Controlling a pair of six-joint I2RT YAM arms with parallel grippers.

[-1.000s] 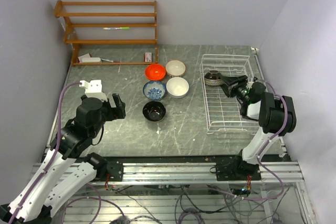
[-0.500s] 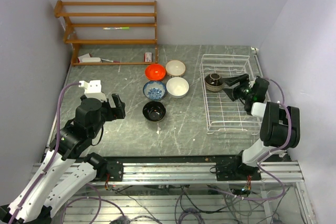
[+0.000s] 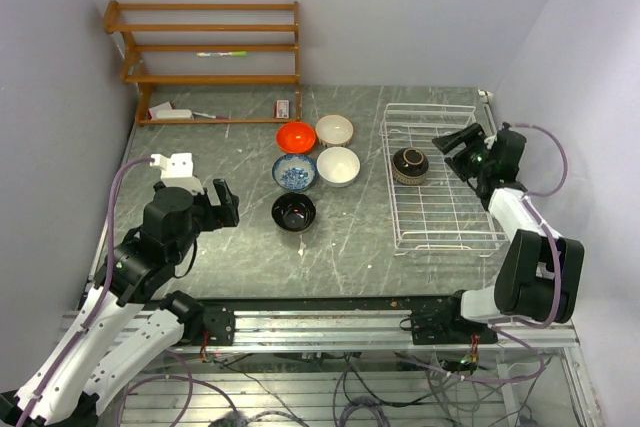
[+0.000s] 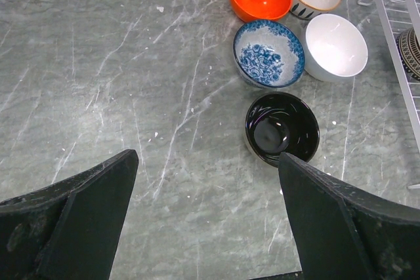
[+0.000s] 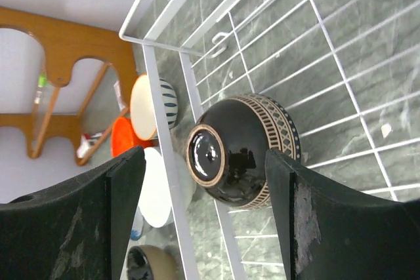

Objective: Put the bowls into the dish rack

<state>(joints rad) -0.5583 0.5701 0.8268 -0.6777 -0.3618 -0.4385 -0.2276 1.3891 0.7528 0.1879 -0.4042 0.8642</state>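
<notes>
The brown bowl lies upside down in the far left part of the white wire dish rack. My right gripper is open and empty, backed off to the bowl's right. In the right wrist view the bowl sits beyond the open gripper, inside the rack's rim. On the table left of the rack are the orange-red, cream, white, blue-and-white and black bowls. My left gripper is open and empty, short of the black bowl.
A brown wooden shelf unit stands at the back left against the wall, with small items on its lowest shelf. Walls close in on the left, back and right. The rack's right side lies near the table's right edge.
My right gripper has let go of the brown bowl and drawn back to the right. The bowl now rests in the rack. The left arm has not moved.
</notes>
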